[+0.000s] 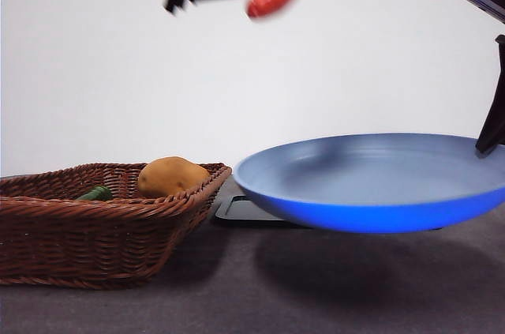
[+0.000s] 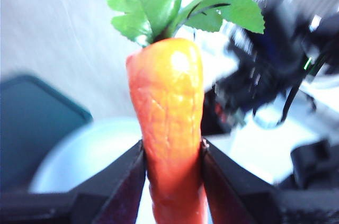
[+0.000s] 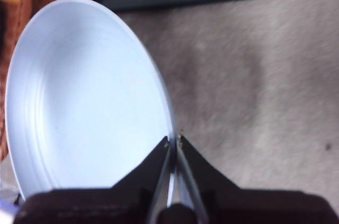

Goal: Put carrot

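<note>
Left gripper (image 2: 172, 168) clamps carrot (image 2: 168, 118) high above the blue plate (image 1: 371, 192). Right gripper (image 3: 174, 144) pinches plate rim, plate apparently lifted off table (image 1: 237, 302). Potato (image 1: 170, 176) in basket (image 1: 95, 231).

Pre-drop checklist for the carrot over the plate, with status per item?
1. Left gripper shut on the carrot: ok, both jaws press its sides.
2. Right gripper shut on the blue plate rim: ok, the plate hangs above the table with its shadow beneath.
3. Plate bare: ok, nothing lies on it in the right wrist view.
4. Plate level: not ok, it looks slightly tilted in the front view.
5. Carrot above the plate: cannot tell; in the front view it sits high near the plate's basket-side edge, blurred.
6. Basket out of the drop path: cannot tell; it holds the potato and a green vegetable, close beside the plate.
</note>
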Available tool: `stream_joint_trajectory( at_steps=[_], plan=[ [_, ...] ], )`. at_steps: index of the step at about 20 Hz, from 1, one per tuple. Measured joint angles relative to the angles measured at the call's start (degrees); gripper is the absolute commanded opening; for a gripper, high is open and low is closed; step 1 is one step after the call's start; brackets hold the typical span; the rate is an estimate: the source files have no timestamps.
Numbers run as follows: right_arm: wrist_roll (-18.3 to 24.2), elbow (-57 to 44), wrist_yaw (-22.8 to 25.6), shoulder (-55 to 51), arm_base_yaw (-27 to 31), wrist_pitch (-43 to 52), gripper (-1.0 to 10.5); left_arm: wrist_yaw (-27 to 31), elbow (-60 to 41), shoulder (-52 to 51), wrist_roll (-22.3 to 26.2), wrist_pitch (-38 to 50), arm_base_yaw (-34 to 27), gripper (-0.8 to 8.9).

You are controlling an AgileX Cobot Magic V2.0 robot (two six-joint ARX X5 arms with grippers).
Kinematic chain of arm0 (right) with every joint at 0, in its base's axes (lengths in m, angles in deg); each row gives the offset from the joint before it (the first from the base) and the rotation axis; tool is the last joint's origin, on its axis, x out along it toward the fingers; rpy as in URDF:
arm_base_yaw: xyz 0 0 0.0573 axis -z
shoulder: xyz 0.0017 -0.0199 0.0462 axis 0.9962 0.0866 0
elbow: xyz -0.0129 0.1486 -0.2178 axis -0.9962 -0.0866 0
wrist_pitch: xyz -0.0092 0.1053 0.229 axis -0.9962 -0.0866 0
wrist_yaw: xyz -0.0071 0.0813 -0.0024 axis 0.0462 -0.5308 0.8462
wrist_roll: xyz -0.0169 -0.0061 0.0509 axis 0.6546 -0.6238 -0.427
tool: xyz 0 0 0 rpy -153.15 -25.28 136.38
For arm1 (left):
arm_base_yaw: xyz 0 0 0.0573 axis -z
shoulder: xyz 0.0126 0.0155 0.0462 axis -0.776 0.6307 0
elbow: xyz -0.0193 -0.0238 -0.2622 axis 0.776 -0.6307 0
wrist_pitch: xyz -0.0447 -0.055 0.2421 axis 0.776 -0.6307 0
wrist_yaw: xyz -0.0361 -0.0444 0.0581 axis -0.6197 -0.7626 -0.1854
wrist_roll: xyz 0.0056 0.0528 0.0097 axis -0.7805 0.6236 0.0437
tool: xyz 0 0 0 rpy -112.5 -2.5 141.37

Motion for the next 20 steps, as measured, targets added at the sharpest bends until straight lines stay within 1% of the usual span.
stream_joint_trajectory(
  at_steps=[4,9,10,12,13,16,20],
  plan=[
    [0.0,0.0,0.0,0.0,-1.6,-0.8,0.1,2.3,0.0,7.9,-0.3,-3.4,4.1,1.51],
    [0.0,0.0,0.0,0.0,-2.2,-1.9,0.1,3.6,0.0,13.1,-0.3,-7.3,5.1,1.56],
    [0.0,0.0,0.0,0.0,-2.2,-2.1,0.1,3.9,0.0,13.5,-0.3,-7.6,5.1,1.70],
    [0.0,0.0,0.0,0.0,-2.2,-2.1,0.1,5.6,0.0,13.8,-0.3,-8.6,5.3,2.38],
    [0.0,0.0,0.0,0.0,-2.2,-2.1,0.1,6.6,0.0,13.8,-0.2,-8.6,5.4,2.51],
    [0.0,0.0,0.0,0.0,-2.2,-2.1,0.1,6.8,0.0,13.7,0.3,-8.6,5.6,2.51],
    [-1.7,0.0,0.0,0.1,-2.2,-2.1,0.1,6.7,0.0,12.3,-0.3,-8.8,5.4,2.49]
  ],
)
